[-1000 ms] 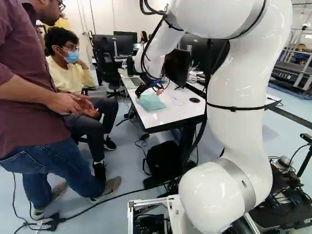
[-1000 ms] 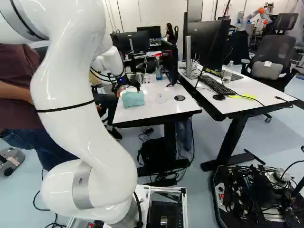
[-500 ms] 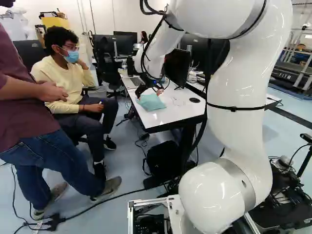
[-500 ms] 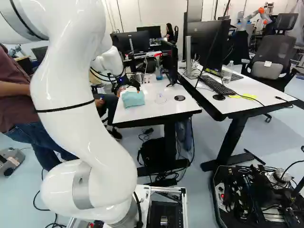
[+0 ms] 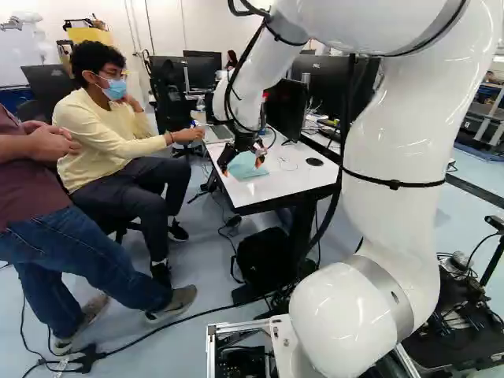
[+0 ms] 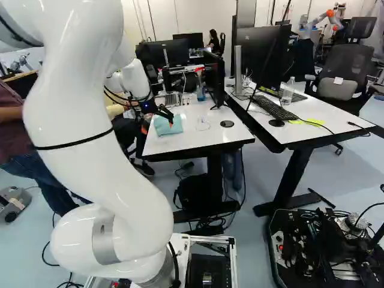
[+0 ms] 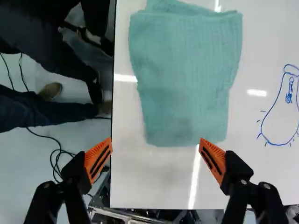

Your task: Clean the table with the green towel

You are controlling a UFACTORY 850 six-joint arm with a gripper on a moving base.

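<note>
My claw (image 5: 242, 167) stands wide open, orange pads (image 7: 214, 161) slotted black, one pad at the long edge of the glossy white table (image 7: 154, 182). Just ahead, the green towel (image 7: 184, 74) lies folded, finely ribbed and roughly squarish, a narrow strip of tabletop between it and that edge. Beyond its other side curves a blue bulb-shaped drawing (image 7: 263, 125).

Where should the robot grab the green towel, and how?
I'd come straight down from above with the end effector open, then pinch the middle of the green towel. It lies flat on the white table, with no edge clearly standing up, so bunching up a soft fold would probably work best.
</note>
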